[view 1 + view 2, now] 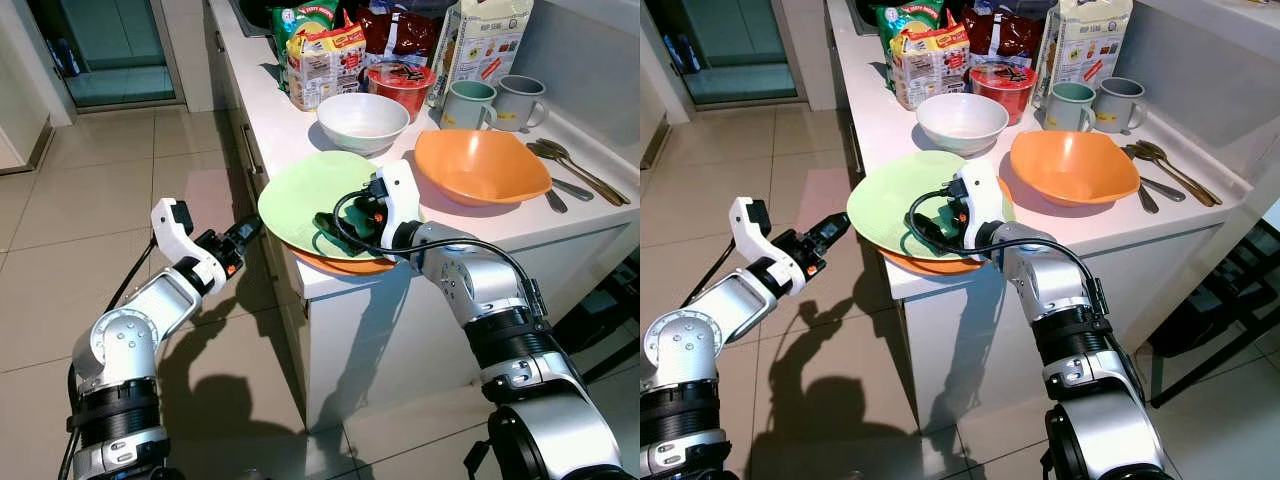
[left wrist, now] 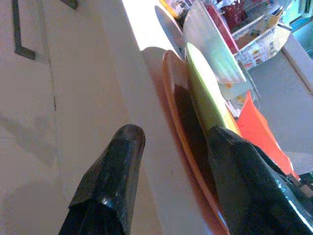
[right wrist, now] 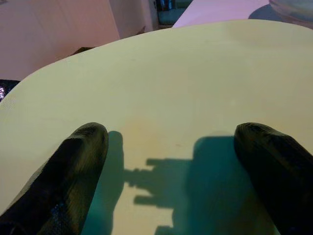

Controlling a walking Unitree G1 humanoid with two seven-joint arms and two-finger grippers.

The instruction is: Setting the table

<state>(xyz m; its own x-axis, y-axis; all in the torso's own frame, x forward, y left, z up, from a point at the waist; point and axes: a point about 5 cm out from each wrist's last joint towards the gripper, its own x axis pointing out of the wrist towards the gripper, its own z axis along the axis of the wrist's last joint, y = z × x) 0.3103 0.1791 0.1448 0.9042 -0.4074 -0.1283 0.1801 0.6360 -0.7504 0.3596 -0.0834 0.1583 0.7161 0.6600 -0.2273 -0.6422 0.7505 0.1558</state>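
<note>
Green plate (image 1: 310, 200) lies stacked on an orange plate (image 1: 345, 264) at the near edge of the white table (image 1: 560, 225), both jutting out past that edge. The right gripper (image 3: 171, 161) hangs just above the green plate, its two black fingers (image 3: 73, 166) spread apart and grasping nothing. The left gripper (image 1: 243, 238) is held off the table's near edge beside the plates' overhanging rims, fingers (image 2: 112, 176) parted and empty. Behind the plates sit a white bowl (image 1: 362, 120) and, toward the right edge, an orange bowl (image 1: 480, 165). Two grey-green mugs (image 1: 468, 104) stand farther back, with spoons (image 1: 580, 172) by the right edge and food packets (image 1: 325, 60) at the far side.
</note>
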